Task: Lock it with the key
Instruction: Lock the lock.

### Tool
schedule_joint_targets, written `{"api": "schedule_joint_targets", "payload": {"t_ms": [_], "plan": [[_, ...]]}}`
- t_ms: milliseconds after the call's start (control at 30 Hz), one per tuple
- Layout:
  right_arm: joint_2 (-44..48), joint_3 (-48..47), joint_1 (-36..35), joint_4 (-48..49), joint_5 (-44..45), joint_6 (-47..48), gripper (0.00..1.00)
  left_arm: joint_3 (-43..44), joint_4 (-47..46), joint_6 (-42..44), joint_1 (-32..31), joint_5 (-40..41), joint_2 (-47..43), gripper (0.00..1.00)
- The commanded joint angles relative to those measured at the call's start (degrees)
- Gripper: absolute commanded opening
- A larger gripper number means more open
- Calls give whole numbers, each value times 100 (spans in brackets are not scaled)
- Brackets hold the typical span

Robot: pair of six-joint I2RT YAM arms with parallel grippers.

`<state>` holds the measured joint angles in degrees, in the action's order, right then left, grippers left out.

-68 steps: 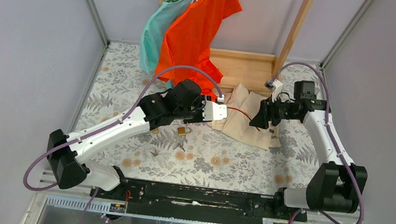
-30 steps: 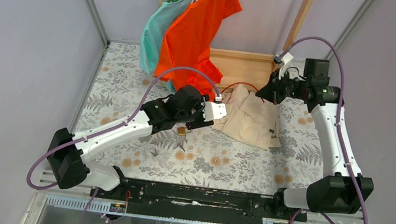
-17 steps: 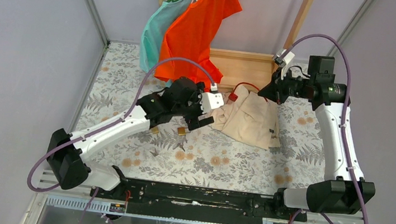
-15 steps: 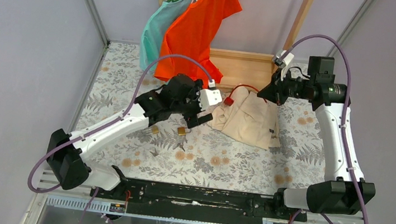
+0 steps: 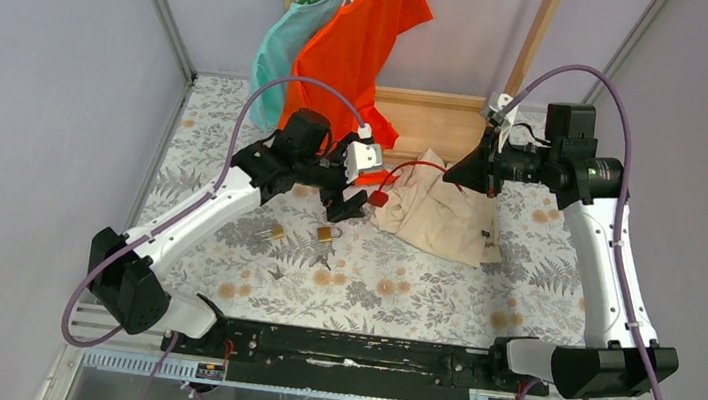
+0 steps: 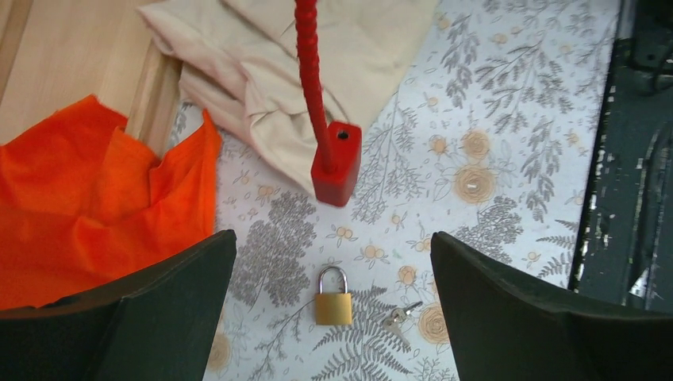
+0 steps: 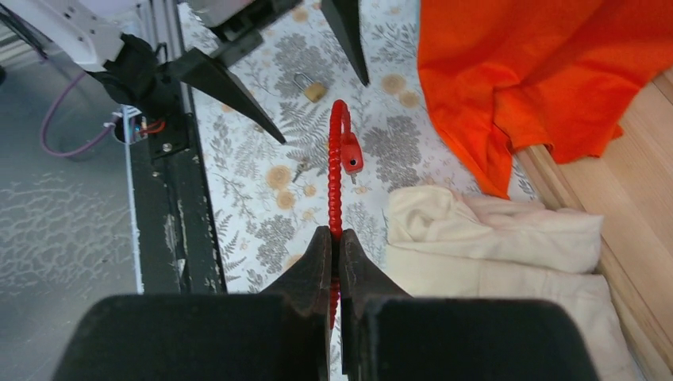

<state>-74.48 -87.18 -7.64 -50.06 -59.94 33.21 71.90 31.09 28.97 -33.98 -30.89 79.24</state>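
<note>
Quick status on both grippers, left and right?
Left gripper: open, holding nothing.
Right gripper: shut on the red cable lock, gripping its cable.

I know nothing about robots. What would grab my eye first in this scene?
The bright orange T-shirt hanging at the back stands out most. Next is the ribbed red cable lock, pinched by the right gripper, its block end hanging over the floral tablecloth. Under the open left gripper lies a small brass padlock beside small keys.
</note>
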Motion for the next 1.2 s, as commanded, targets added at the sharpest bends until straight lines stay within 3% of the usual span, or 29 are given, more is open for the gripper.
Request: {"api": "schedule_joint_targets", "payload": {"t_ms": [0, 300, 700, 1000, 1167], "plan": [[231, -277, -109, 379, -609, -409, 0, 362, 104, 186, 92, -931, 275, 97], [317, -252, -130, 736, -958, -923, 0, 405, 93, 158, 325, -1447, 556, 84], [443, 120, -131, 1269, -1063, -1413, 0, -45, -587, 29, 326, -1843, 404, 55], [461, 213, -125, 1301, -1053, -1424, 0, -75, -713, -91, 399, -1928, 340, 51], [460, 252, -130, 1342, -1038, -1445, 0, -72, -746, -142, 427, -2022, 345, 41]]}}
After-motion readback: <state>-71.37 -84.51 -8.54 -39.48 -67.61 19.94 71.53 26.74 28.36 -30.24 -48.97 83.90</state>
